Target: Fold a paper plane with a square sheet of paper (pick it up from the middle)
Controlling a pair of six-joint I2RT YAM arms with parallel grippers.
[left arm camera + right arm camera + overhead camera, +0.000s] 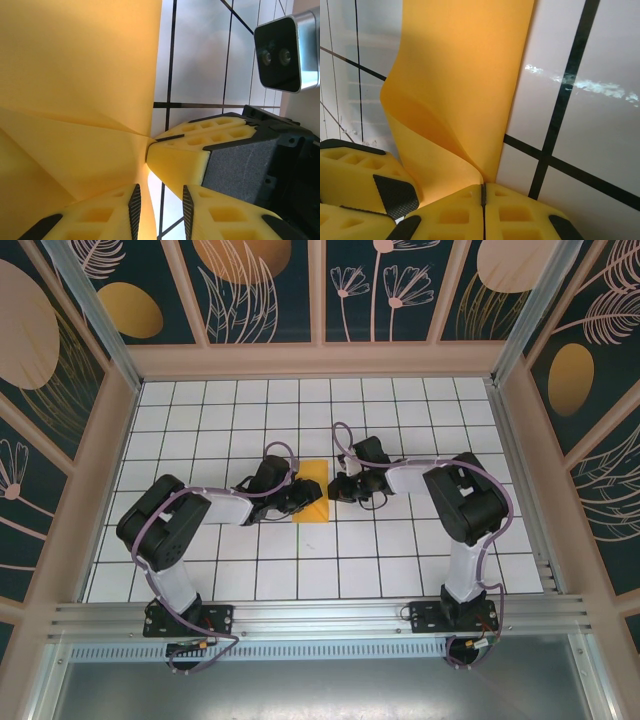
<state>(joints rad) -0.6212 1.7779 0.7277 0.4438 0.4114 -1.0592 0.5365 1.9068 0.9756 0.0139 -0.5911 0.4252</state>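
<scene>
- sheet of paper (314, 476): orange-yellow, in the middle of the white-tiled desk (400, 560), between the two pincers. From above it reads as a narrow strip, not a full flat square. It is likely partly lifted or folded, can't tell which.
- right pincer (483, 192): jaws together, clamped on the sheet's right edge, with the paper curling up out of the seam. Judged: the pinch is there to raise or anchor that edge so a fold can be made.
- Left wrist view: creases fan across the paper from the right pincer's tip, so the pinch looks to be pulling the sheet there.
- left pincer (160, 194): jaws apart, desk tile visible through the gap. The sheet's edge seems to run in beside the left pad (135, 205) and is not squeezed. Judged: staged for a second grip right next to the first.
- The two pincer tips sit just beside each other, about midway along the strip.
- Task, judged: early. No pointed dart shape and no centre crease seen.
- Writing/brands: none readable. The wrist camera (282, 52) on the right arm shows two lenses and no legible logo. The wall panels (260, 280) carry leaf and flower art only.
</scene>
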